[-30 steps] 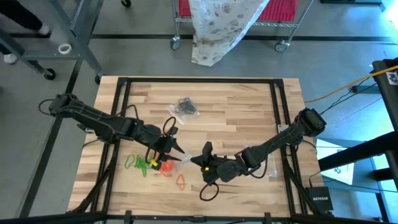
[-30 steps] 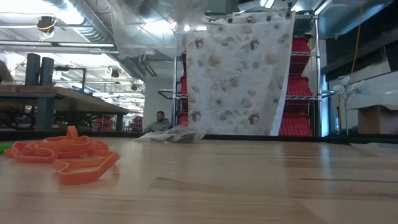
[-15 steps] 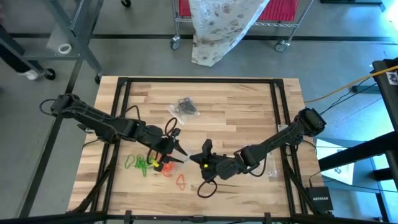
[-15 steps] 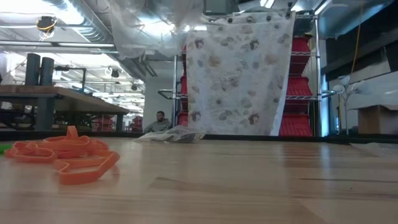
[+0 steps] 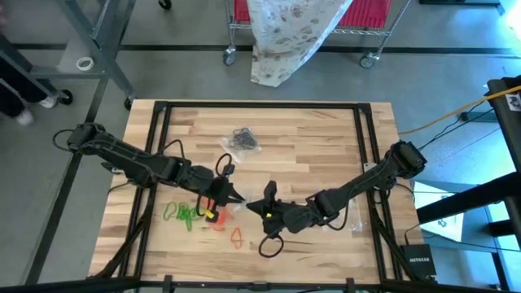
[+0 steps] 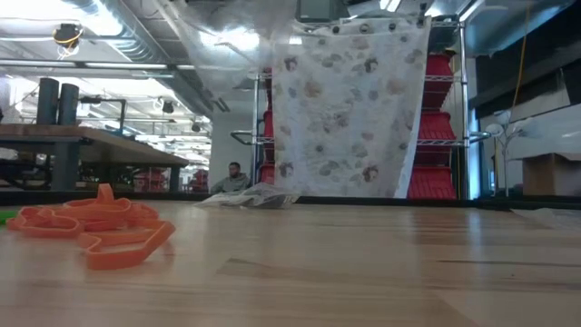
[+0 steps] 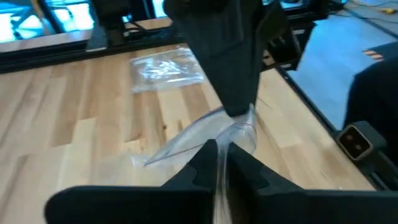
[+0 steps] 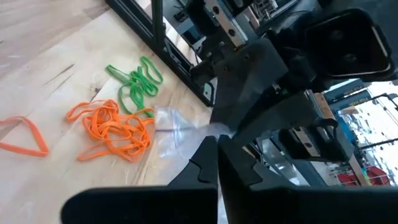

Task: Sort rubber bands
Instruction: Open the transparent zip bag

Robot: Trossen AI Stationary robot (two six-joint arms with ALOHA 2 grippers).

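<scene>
The left gripper [image 5: 230,195] and right gripper [image 5: 257,205] are meeting at table centre, each pinching a clear bag [image 8: 180,132] stretching between them. Orange bands [image 8: 115,127] are lying at the left gripper's 7 o'clock, green bands [image 8: 138,84] further at 8. Black bands in another bag [image 5: 242,138] are sitting at 12.

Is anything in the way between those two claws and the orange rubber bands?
Yes. A clear bag is pinched between the left gripper and the right gripper, both shut on it, high above the table. Otherwise, bare table.
</scene>
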